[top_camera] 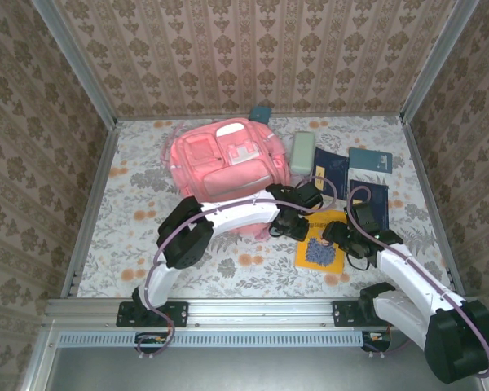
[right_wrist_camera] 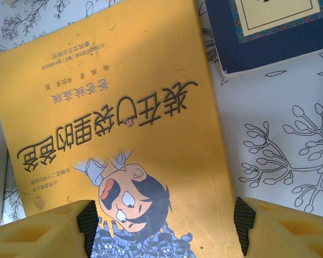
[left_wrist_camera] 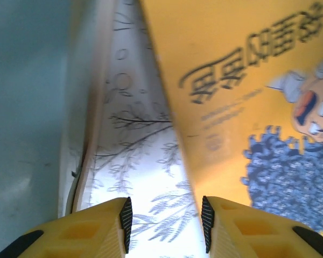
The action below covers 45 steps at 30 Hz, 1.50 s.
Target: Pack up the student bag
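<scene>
The pink student bag (top_camera: 220, 159) lies flat at the back left of the table. In front of it and to the right lies a yellow picture book (top_camera: 322, 244). My left gripper (top_camera: 296, 224) is at the book's left edge; its jaws (left_wrist_camera: 166, 223) stand open over the flowered cloth, and the right fingertip (left_wrist_camera: 206, 223) is at the edge of the yellow book (left_wrist_camera: 247, 97). My right gripper (top_camera: 336, 236) hovers open (right_wrist_camera: 166, 226) over the yellow book's cover (right_wrist_camera: 124, 107), with the right fingertip (right_wrist_camera: 243, 226) at the book's right edge.
A mint pencil case (top_camera: 301, 153) lies right of the bag. Navy books (top_camera: 332, 167) (top_camera: 371, 195) and a teal book (top_camera: 368, 159) lie behind the yellow one; a navy book's corner (right_wrist_camera: 269, 32) is close by. A small teal thing (top_camera: 261, 112) sits behind the bag. Walls enclose the table.
</scene>
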Tool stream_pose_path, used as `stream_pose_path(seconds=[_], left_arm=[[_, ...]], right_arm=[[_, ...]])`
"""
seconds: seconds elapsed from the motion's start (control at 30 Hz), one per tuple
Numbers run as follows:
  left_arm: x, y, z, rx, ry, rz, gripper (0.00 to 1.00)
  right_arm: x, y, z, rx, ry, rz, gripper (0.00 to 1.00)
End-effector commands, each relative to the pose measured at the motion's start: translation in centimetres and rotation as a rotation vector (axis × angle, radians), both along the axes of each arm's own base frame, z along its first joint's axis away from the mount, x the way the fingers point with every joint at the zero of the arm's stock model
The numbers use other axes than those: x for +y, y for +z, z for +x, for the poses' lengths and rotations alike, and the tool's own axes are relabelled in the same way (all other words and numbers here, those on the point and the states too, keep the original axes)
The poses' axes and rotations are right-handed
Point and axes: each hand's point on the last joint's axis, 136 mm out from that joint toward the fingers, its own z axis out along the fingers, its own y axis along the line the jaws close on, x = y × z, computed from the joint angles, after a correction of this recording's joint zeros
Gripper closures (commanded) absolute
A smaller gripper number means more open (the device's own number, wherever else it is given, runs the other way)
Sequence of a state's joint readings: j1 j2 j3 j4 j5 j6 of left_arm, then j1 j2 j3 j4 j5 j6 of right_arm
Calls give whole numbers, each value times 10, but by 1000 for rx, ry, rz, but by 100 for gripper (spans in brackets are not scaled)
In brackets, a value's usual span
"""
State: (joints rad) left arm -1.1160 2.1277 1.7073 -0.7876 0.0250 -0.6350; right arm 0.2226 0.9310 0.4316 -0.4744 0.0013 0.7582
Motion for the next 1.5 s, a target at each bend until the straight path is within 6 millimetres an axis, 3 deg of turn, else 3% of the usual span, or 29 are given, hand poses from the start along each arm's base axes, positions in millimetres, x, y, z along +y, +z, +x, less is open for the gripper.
stream_pose_path(seconds=[0.0,0.2,0.3,0.4,0.63,0.77,0.83,1.13,1.23,1.4,1.47], left_arm=[[39,2,21,-58,42,135,58],[-6,35,-7,-50,-65,-54,56],[-22,38,-19,-42,-109,-106,56],[-27,26,-23,-18,-121,-100,56],[-12,-11,-15,23,-65,10,57],[-9,-28,-13,69,-44,-36,62],[-11,-31,-13,89,-39,-62,67],[-10,-41,-16,162,-4,-110,70],[-7,-45,-14,182,5,-113,79],[-6,-48,-13,205,5,-121,85],[-5,-50,-12,220,11,-129,86]], right_arm=[[2,-1,-3,-2,9,15,29],[3,-2,-5,-2,6,28,28],[4,-7,-6,15,-5,41,28],[2,-10,-7,27,-19,36,28],[-5,-13,-6,56,-46,-6,24],[-3,-18,-1,77,-39,-5,23],[1,-21,3,88,-22,6,23],[15,-27,8,125,50,41,28],[36,-21,14,81,132,140,31],[61,-21,16,79,208,263,37],[72,-17,17,67,246,325,44]])
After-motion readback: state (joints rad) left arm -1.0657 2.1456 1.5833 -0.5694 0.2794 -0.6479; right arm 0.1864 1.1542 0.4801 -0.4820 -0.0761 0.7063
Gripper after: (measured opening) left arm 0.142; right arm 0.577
